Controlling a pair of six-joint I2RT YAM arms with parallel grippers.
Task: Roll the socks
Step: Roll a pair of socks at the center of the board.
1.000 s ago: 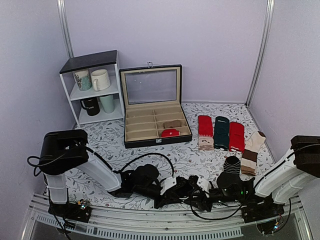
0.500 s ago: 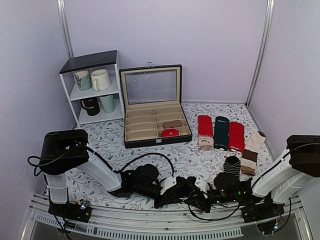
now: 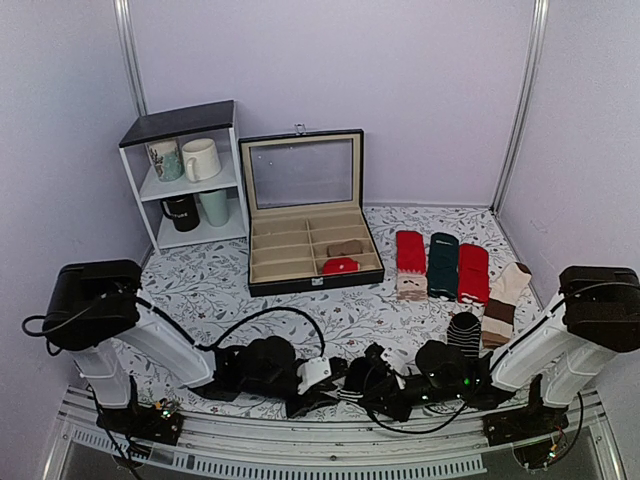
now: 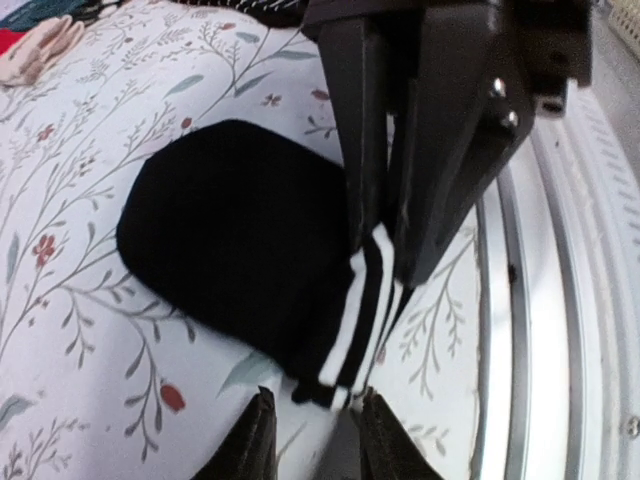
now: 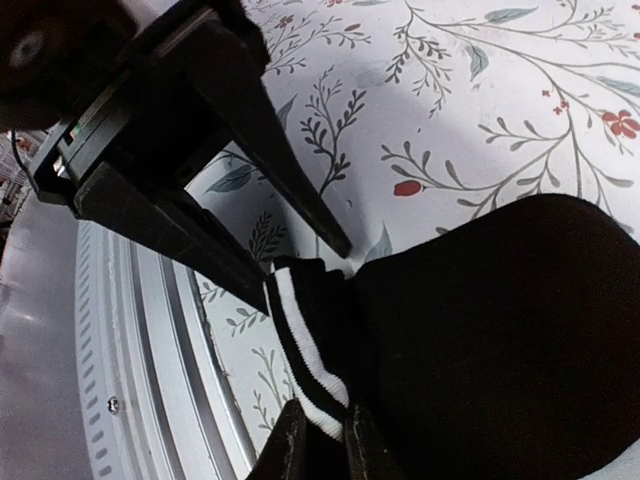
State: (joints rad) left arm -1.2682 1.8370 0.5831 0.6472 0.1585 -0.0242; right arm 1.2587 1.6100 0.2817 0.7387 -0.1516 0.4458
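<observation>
Floral tablecloth (image 3: 200, 290), near edge: both arms have swung left and met over the black sock (image 4: 240, 240), suggesting rolling is about to start; wrist views alone show the right gripper (image 5: 322, 415) pinching its banded cuff and the left gripper (image 4: 318, 402) narrowly straddling it, grip uncertain.

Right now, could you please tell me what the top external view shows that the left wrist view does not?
Only the top external view shows the shelf with its mugs, the open box, the row of socks at the right and both arms whole. Only the left wrist view shows the black sock clearly, its white cuff bands, and the right gripper shut on that cuff, with the left gripper flanking the cuff's end. Both show the floral tablecloth and the two grippers meeting near the front edge.
</observation>
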